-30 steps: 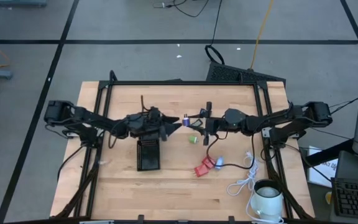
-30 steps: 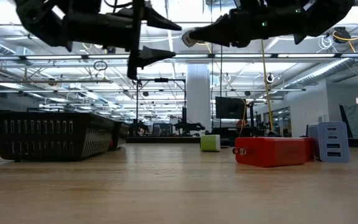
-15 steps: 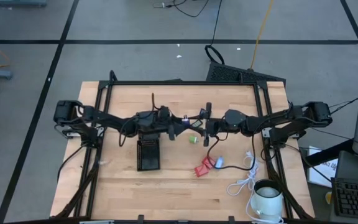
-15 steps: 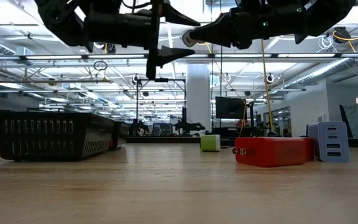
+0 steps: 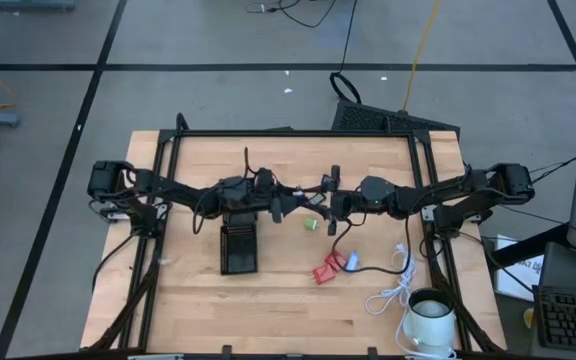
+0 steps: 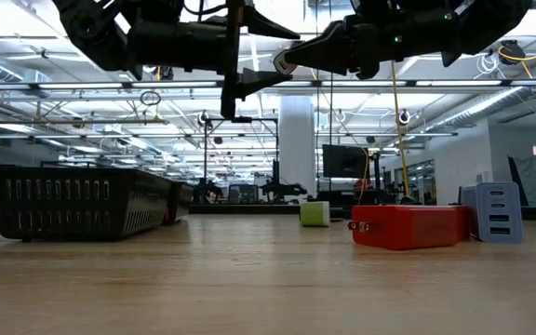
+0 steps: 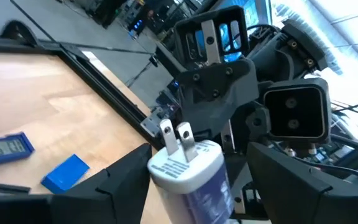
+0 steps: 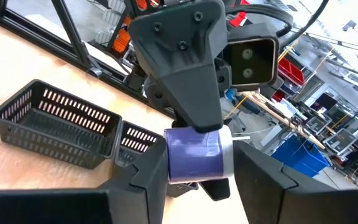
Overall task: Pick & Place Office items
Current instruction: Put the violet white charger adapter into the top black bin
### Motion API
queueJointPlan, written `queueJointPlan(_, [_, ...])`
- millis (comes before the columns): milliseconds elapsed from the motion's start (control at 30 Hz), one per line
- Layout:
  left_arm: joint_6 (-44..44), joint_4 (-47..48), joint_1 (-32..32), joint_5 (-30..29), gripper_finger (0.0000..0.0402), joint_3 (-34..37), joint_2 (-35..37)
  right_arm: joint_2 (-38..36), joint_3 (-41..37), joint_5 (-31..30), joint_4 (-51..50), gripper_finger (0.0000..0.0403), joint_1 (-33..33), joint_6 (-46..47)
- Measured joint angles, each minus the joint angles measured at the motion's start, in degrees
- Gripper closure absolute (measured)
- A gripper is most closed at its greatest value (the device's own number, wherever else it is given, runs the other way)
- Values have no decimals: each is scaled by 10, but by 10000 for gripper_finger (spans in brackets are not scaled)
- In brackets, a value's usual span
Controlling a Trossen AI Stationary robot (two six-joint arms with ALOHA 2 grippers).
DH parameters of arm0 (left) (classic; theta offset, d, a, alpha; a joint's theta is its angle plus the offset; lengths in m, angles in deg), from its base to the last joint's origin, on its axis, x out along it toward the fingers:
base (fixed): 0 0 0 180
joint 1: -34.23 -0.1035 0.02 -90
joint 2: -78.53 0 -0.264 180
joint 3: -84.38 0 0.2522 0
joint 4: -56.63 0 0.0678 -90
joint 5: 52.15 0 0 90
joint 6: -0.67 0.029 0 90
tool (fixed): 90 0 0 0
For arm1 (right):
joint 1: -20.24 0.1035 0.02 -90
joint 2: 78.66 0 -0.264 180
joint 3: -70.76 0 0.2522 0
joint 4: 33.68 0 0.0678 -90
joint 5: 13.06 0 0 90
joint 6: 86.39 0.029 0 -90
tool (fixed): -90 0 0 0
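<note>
High view: both arms stretch level toward the middle of the worktop (image 5: 188, 300) and meet nose to nose above it. The left gripper (image 5: 286, 199) and right gripper (image 5: 313, 198) both sit at a purple plug (image 5: 299, 193), held in the air. A black basket (image 5: 239, 247) lies just below the left arm; what is in it cannot be told. A green block (image 5: 309, 224) lies under the meeting point. A red block (image 5: 327, 269) and a blue block (image 5: 352, 261) lie touching, nearer the front, beside a white cable (image 5: 393, 290) and a mug (image 5: 430, 320). The front left worktop is bare.

Low view: both grippers hang high above the wood, with free room beneath. The basket (image 6: 82, 201) stands left, the green block (image 6: 314, 213) mid, the red block (image 6: 408, 226) and a pale blue block (image 6: 493, 211) right.

Left wrist view: the plug (image 7: 188, 171), prongs up, sits between the spread left fingers (image 7: 117, 186); whether they touch it cannot be told.

Right wrist view: the right fingers (image 8: 145, 180) clamp the plug (image 8: 197, 154); the basket (image 8: 55, 127) looks bare inside.
</note>
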Motion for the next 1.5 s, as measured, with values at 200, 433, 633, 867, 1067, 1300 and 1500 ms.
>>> queueJointPlan(200, [-18,4,-4,27,221,0,0,0,0,1,2,260,0,-1])
queueJointPlan(433, [5,6,-10,22,241,0,0,0,0,-3,-8,253,0,-9])
queueJointPlan(633, [113,18,-20,16,242,0,11,0,0,-7,-23,196,0,80])
queueJointPlan(867, [233,189,-10,-120,244,0,112,-20,0,-51,-82,166,-2,137])
queueJointPlan(1067, [274,356,37,-344,244,22,219,-40,0,-63,-112,174,-14,146])
queueJointPlan(1300, [282,312,89,-474,244,155,280,-39,0,-61,-116,188,-29,153])
queueJointPlan(1500, [252,231,83,-505,244,272,278,-39,0,-61,-116,193,-35,166])
